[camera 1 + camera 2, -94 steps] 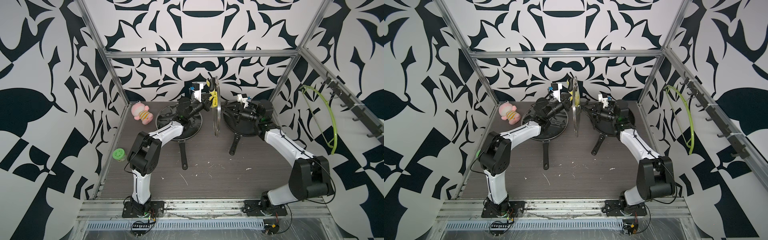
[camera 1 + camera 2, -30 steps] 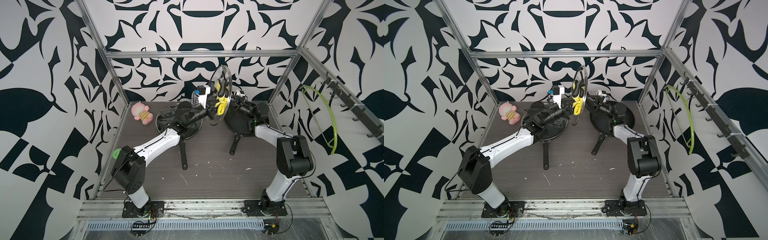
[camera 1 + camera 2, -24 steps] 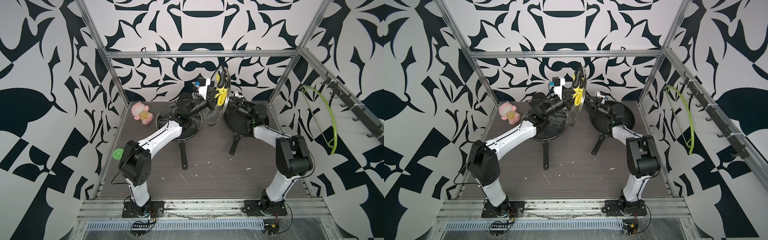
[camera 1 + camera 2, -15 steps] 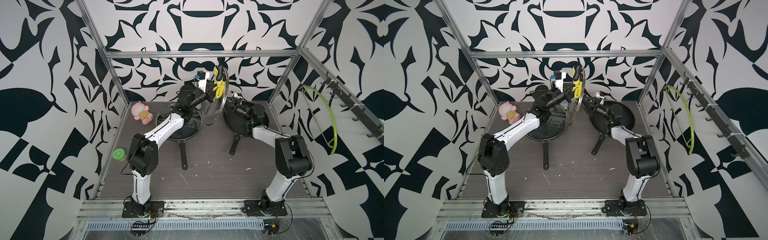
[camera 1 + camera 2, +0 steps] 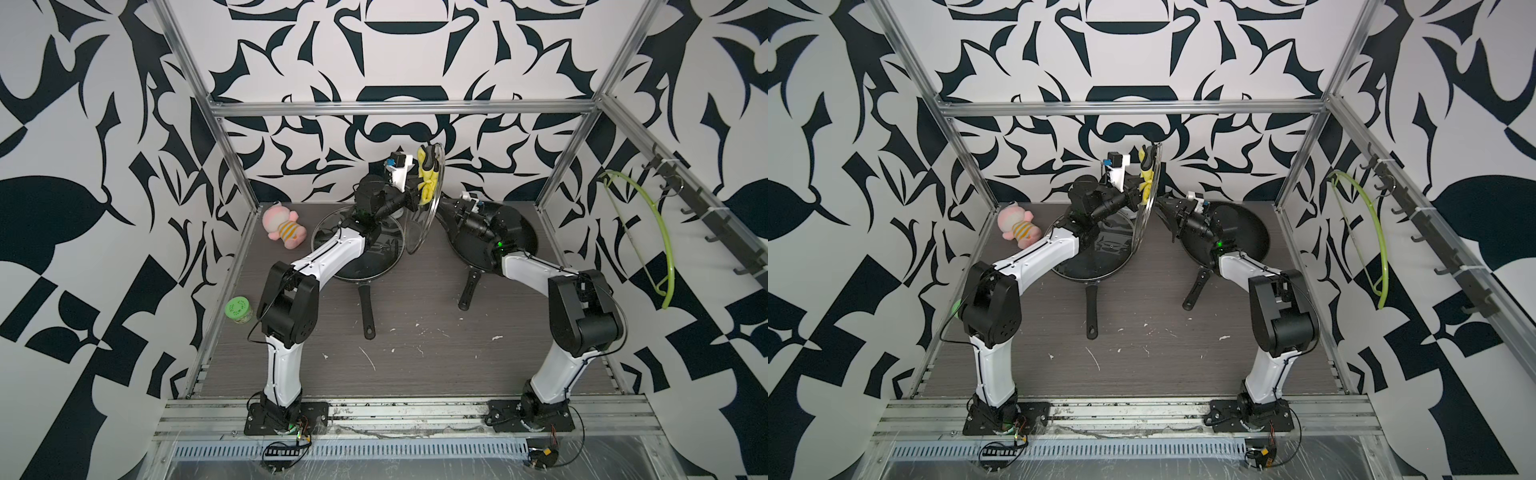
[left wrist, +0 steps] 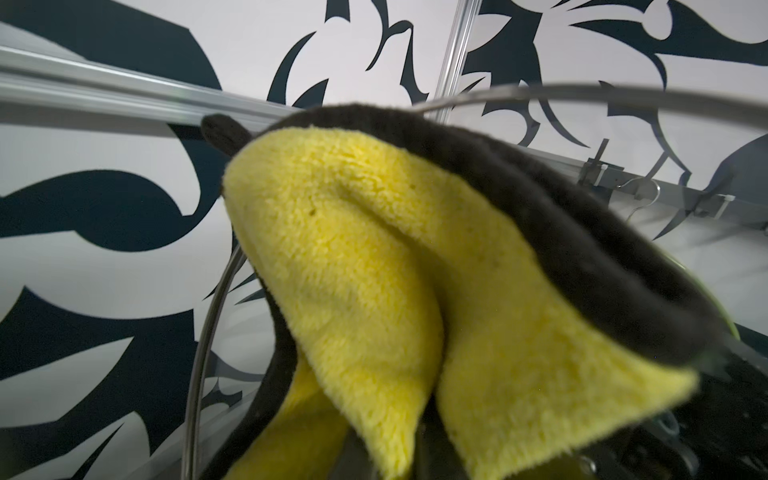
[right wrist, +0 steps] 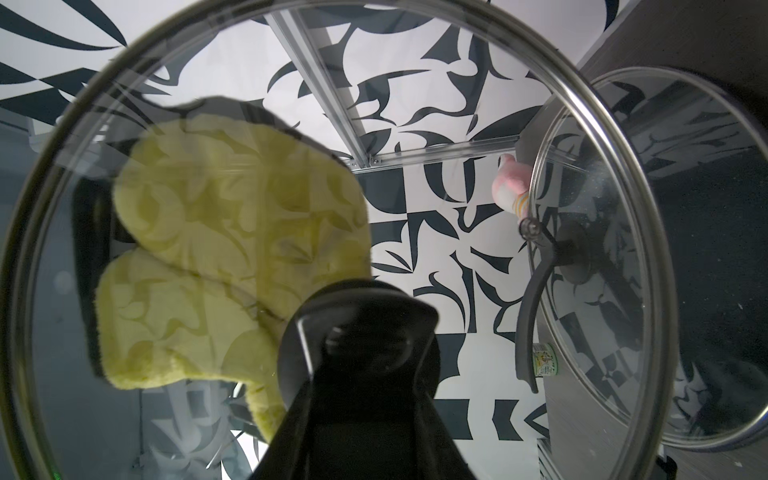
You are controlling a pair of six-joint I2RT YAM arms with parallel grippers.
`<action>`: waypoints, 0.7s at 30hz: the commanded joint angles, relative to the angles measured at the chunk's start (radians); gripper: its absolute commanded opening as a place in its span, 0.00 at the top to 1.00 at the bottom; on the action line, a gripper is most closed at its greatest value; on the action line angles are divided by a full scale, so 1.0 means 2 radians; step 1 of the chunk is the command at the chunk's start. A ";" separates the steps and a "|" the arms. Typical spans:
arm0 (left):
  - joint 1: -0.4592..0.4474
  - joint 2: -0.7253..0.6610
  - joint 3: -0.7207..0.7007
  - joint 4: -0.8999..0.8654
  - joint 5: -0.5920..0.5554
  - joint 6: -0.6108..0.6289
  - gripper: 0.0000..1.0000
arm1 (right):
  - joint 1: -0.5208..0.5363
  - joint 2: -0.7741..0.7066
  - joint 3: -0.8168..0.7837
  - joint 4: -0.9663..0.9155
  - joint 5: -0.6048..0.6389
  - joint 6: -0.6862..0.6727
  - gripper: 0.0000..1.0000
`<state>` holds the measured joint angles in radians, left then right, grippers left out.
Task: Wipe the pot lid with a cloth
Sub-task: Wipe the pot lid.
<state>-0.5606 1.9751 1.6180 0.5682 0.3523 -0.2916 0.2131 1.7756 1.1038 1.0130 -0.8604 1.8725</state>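
You're mid-wipe: left gripper (image 5: 417, 194) clamped on the cloth (image 5: 428, 174), pressing it against the upper glass of the lid (image 5: 417, 232), which the right gripper (image 5: 441, 204) grips upright by its knob (image 7: 357, 316), off the table (image 5: 415, 332); lower glass likely left.

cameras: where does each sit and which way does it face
Top views: high in front, looking down and back; left arm and right arm whole.
Left wrist: on left arm, facing cloth against lid; own parts unclear.
Right wrist: on right arm, looking through lid at cloth; right pincer grips it.
Shared: both wrist views show cloth and lid.
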 commanded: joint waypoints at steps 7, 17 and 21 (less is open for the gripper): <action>-0.038 -0.063 -0.144 -0.006 0.021 0.010 1.00 | 0.025 -0.044 0.072 0.128 -0.025 -0.024 1.00; -0.083 -0.134 -0.216 0.002 0.018 -0.005 1.00 | 0.023 -0.032 0.075 0.136 -0.023 -0.021 1.00; -0.089 -0.157 -0.222 0.004 0.019 -0.011 1.00 | 0.023 -0.031 0.072 0.140 -0.024 -0.017 1.00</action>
<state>-0.6415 1.6913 1.1923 0.6079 0.1997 -0.3050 0.2161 1.7756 1.1347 1.0393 -0.9638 1.8435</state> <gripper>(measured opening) 0.112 0.322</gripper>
